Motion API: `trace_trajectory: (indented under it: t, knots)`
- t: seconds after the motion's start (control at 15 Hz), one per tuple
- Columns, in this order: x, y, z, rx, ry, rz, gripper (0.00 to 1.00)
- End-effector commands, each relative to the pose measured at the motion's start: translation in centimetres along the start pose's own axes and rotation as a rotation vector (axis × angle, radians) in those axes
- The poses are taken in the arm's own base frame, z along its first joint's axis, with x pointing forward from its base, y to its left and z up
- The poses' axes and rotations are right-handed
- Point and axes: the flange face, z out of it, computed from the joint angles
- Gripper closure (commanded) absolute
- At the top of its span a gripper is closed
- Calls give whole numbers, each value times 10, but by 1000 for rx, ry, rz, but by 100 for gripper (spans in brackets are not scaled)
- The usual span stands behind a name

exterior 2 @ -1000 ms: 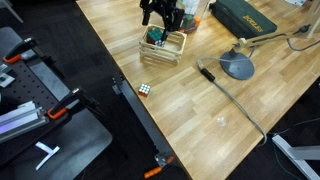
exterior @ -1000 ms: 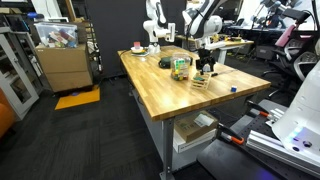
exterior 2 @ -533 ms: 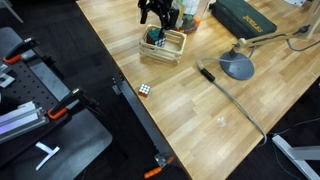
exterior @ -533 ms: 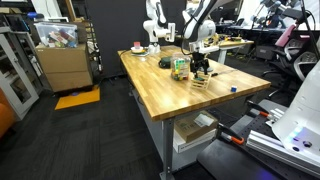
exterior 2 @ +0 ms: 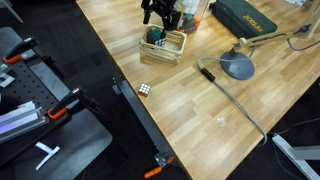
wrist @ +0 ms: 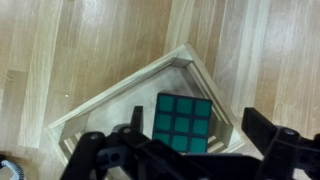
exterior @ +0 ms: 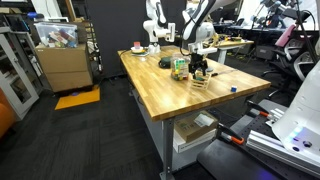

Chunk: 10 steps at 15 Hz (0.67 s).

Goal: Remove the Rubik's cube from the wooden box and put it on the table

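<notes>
Yellow lettering on the dark case [exterior 2: 250,18] is too small to read, perhaps a brand; the Rubik's cube [wrist: 183,122] lies inside the wooden box [wrist: 112,92] on the table [wrist: 50,50], its green nine-square face up, dark lines between squares; the gripper [exterior 2: 161,20] hovers above, jaws apart.

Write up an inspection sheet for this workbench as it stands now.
Surface: table, light wood planks.
Job's things: Rubik's cube, green face up, inside the wooden box.
Clutter: second small cube near the table edge; desk lamp; dark green case.
Grippers: gripper open above the box, holding nothing.
Cables: thin line across the table, possibly a cord.
Surroundings: cardboard box under the table.
</notes>
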Motion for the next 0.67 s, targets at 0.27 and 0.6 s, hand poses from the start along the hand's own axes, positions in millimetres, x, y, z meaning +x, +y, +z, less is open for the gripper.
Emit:
trace_trajectory:
  t: [0.27,0.6]
  knots:
    - [3,16,-1,38,12,11,0]
    - [7,18,6,82,8,13,0]
